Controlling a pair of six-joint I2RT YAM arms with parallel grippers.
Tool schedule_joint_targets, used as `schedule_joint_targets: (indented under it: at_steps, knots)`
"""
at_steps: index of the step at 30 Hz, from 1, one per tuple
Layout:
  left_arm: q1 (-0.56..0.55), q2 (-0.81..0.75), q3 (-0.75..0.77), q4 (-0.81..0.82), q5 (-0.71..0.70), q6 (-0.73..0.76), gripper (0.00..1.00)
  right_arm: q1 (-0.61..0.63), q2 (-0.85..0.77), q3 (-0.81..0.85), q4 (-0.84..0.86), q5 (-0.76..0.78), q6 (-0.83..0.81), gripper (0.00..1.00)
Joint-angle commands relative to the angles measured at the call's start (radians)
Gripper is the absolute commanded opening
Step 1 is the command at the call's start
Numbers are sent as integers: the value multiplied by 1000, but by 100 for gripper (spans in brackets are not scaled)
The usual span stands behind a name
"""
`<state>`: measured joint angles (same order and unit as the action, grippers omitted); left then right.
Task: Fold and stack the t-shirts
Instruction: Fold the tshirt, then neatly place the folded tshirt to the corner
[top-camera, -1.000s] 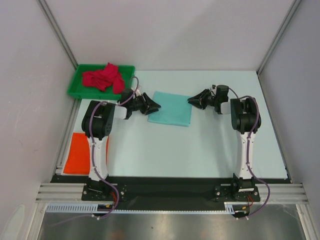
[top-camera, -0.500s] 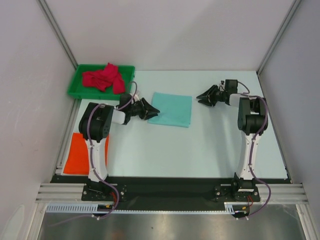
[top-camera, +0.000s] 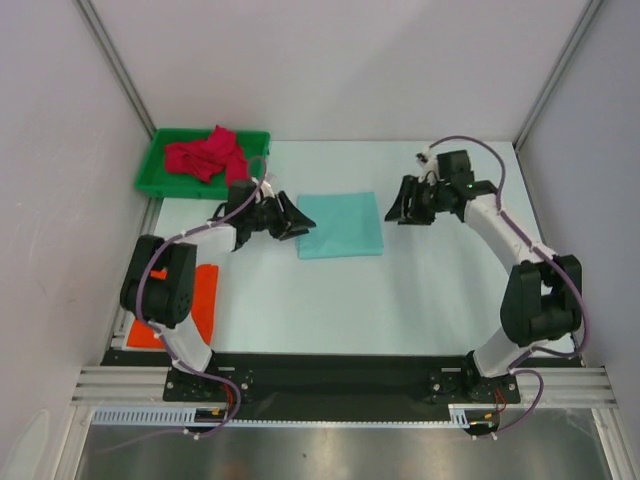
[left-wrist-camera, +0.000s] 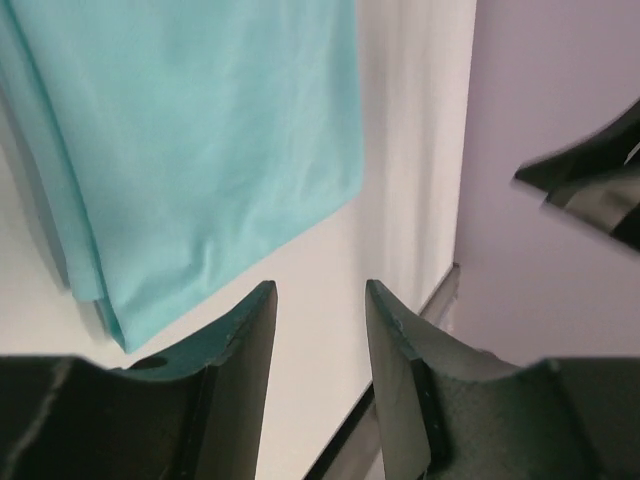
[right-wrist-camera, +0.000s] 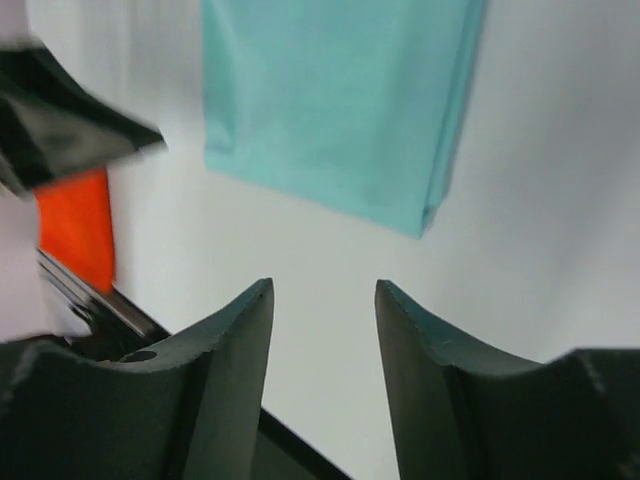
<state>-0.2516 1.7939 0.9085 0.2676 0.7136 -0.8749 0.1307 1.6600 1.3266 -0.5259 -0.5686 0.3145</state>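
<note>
The mint green t-shirt (top-camera: 342, 224) lies folded into a flat rectangle at the table's middle back; it also shows in the left wrist view (left-wrist-camera: 190, 140) and the right wrist view (right-wrist-camera: 335, 100). My left gripper (top-camera: 303, 223) is open and empty at the shirt's left edge. My right gripper (top-camera: 398, 207) is open and empty just right of the shirt, apart from it. The crimson red t-shirt (top-camera: 207, 155) lies crumpled in the green tray (top-camera: 153, 170). The bright orange t-shirt (top-camera: 203, 300) lies flat at the left front, partly hidden by the left arm, and shows in the right wrist view (right-wrist-camera: 75, 225).
The green tray stands at the back left corner. Grey walls and metal frame posts close in the table on the left, right and back. The arm bases sit on a black rail (top-camera: 340, 375) at the near edge.
Both arms have swung outward at the elbows. The right gripper moved away from the green shirt's right edge and turned. The left gripper stays at the shirt's left edge. The shirt shifted slightly.
</note>
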Motion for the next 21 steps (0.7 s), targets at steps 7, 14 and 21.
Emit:
schedule_joint_targets:
  at_steps: [7, 14, 21]
  knots:
    - [44, -454, 130, -521, -233, 260, 50, 542, -264, -66, -69, 550, -179, 62]
    - [77, -769, -60, -773, -481, 166, 54, 844, -244, -187, 133, 840, -449, 69]
    - [120, -779, -91, -869, -531, 148, 58, 1046, -117, -346, 389, 879, -956, 70]
